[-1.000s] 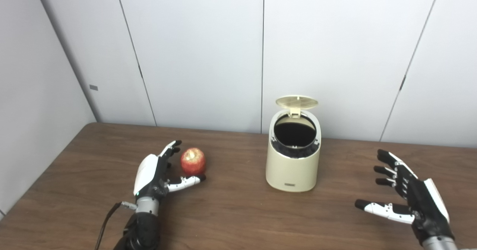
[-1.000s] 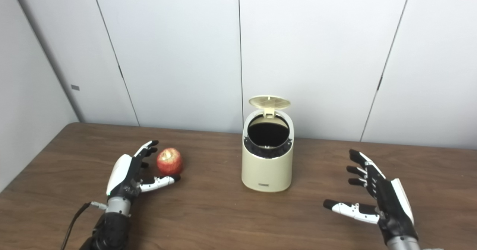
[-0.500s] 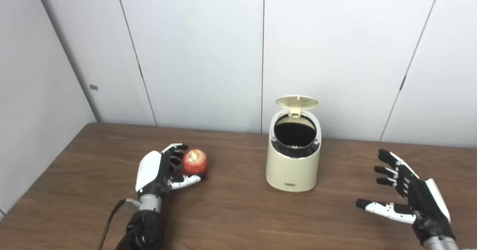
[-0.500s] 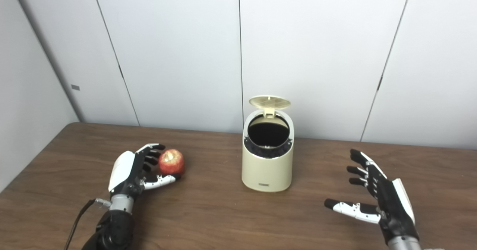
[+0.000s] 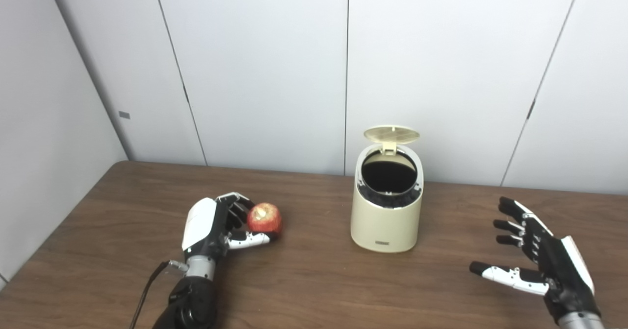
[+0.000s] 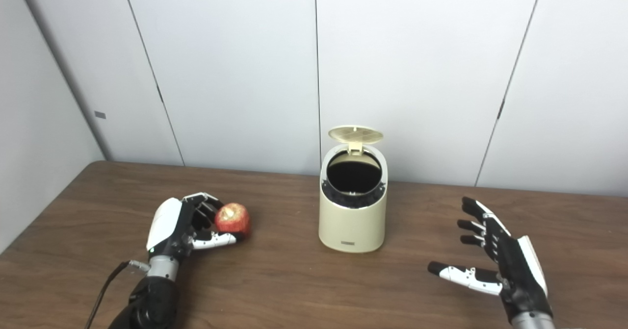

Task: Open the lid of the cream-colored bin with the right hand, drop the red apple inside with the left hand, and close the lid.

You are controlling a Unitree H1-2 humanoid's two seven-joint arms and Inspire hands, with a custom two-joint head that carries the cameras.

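The lid (image 5: 391, 134) of the cream-colored bin (image 5: 386, 221) is seen raised at the far side of the rim, the dark round opening left bare, so the opening step is judged done and the grasping of the red apple (image 5: 264, 218) is the step in hand. The apple sits on the worktop (image 5: 314, 280), left of the bin and well apart from it, with the left hand (image 5: 213, 223) curled around it, fingers (image 5: 235, 206) over its far-left side and thumb under its near side; the grasp appears closed on it. A lift, a carry to the right above the opening, and a release are called for next. The apple is round, red with a pale patch on top. The right hand (image 5: 539, 260) is held above the worktop at the near right, holding nothing, fingers spread.
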